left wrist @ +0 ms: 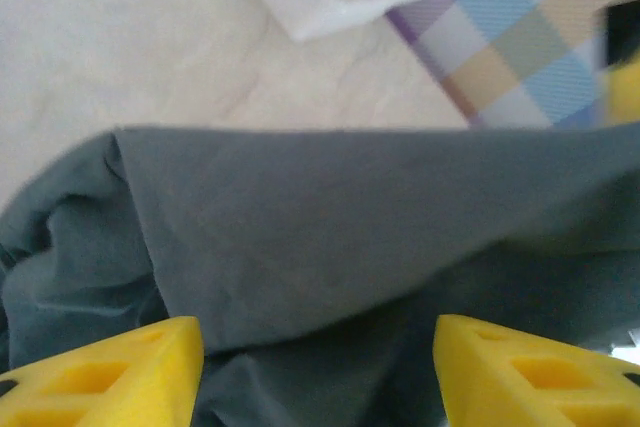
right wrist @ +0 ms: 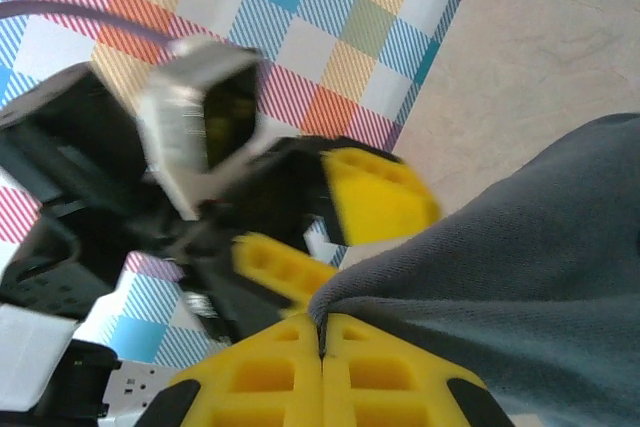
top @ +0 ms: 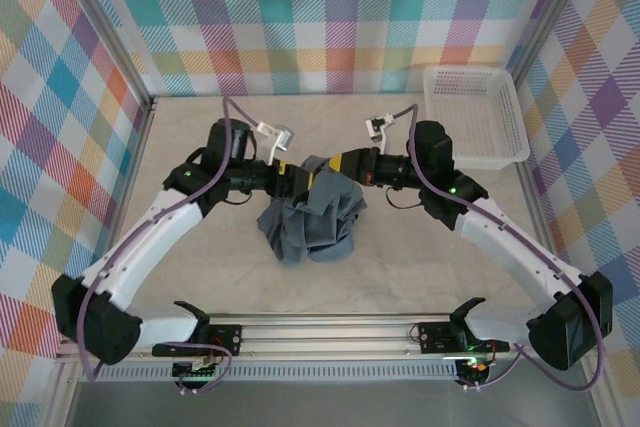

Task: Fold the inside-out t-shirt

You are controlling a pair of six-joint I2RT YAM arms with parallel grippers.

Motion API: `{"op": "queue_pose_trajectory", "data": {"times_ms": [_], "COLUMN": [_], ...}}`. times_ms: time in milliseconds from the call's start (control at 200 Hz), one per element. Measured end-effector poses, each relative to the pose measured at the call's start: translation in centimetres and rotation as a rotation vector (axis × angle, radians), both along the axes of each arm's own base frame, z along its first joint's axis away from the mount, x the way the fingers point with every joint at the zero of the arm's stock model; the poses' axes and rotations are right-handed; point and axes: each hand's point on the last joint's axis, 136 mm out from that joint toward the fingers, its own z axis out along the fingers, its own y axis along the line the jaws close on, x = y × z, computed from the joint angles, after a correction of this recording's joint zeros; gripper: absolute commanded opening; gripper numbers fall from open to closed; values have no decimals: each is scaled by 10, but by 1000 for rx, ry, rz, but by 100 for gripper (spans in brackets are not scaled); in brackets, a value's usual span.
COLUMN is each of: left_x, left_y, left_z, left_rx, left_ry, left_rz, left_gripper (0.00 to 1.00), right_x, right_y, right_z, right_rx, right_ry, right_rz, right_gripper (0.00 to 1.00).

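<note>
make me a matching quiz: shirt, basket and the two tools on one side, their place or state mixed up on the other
1. t-shirt
2. basket
3. left tool
4. right tool

a. far right corner
b. open
c. bunched up in the middle
d. shut on grey fabric

Pairs: 1-c, 2-a, 3-b, 4-d

Slate-grey t-shirt (top: 312, 222), white mesh basket (top: 482, 161), beige table (top: 400, 259), pastel plaid walls (top: 330, 17).
</note>
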Motion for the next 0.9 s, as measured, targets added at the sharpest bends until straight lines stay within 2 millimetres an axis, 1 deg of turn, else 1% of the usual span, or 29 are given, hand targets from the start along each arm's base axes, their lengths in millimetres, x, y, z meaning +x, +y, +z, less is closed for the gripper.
{"op": "queue_pose_trajectory", "data": {"times_ms": [75, 155, 195, 225, 260, 290, 305, 320, 335, 340, 355, 360, 465, 540, 620, 665, 700, 725, 745, 775, 800, 840, 900], "left_x": [-5, -12, -14, -14, -15, -14, -14, -13, -12, -12, -11, -11, -6, -4, -4, -4, -5, -5, -5, -5, -5, -5, -6], "left_y": [-2, -1, 0, 0, 0, 1, 0, 1, 1, 1, 1, 1, 1, 2, 4, 4, 3, 2, 2, 1, 0, -1, -2], "left_z": [-23, -38, -43, -45, -46, -46, -46, -46, -46, -46, -45, -45, -41, -28, -5, 11, 21, 27, 32, 37, 39, 40, 41], "left_rx": [25, 39, 44, 47, 49, 49, 49, 49, 49, 48, 49, 48, 42, 14, -38, -70, -93, -108, -121, -135, -142, -151, -161], "left_ry": [58, 95, 106, 110, 111, 113, 109, 107, 106, 105, 102, 100, 77, 52, 14, -13, -27, -38, -43, -51, -54, -52, -41], "left_rz": [-27, -38, -39, -40, -41, -38, -37, -33, -29, -29, -27, -25, -5, 21, 44, 46, 46, 45, 43, 41, 40, 37, 34], "left_gripper": [71, 71, 66, 61, 50, 35, 26, 19, 11, 9, 1, 0, 0, 0, 0, 0, 0, 0, 0, 0, 0, 0, 0], "right_x": [0, 0, -1, -1, -2, -2, -2, -2, -2, -2, -2, -2, 0, 3, 3, 0, -2, -4, -6, -9, -11, -13, -13], "right_y": [0, 0, 0, 0, 0, 0, 0, 0, 0, 0, 0, 0, -4, -13, -30, -37, -42, -44, -45, -47, -48, -51, -53], "right_z": [3, 5, 5, 5, 5, 5, 5, 5, 5, 5, 5, 5, -3, -15, -39, -58, -74, -84, -94, -105, -113, -121, -124], "right_rx": [-1, -2, -3, -4, -6, -6, -7, -7, -7, -8, -8, -8, -43, -89, -148, -188, -218, -239, -257, -284, -302, -330, -363], "right_ry": [-8, -12, -13, -12, -12, -12, -11, -12, -13, -14, -15, -15, -2, 18, 38, 59, 83, 100, 116, 136, 151, 164, 136], "right_rz": [1, 2, 6, 7, 10, 10, 11, 11, 11, 12, 11, 12, -14, -61, -119, -135, -139, -138, -136, -130, -127, -123, -119], "right_gripper": [0, 0, 0, 0, 0, 0, 0, 0, 0, 0, 0, 0, 0, 0, 0, 4, 9, 14, 21, 33, 41, 46, 53]}}
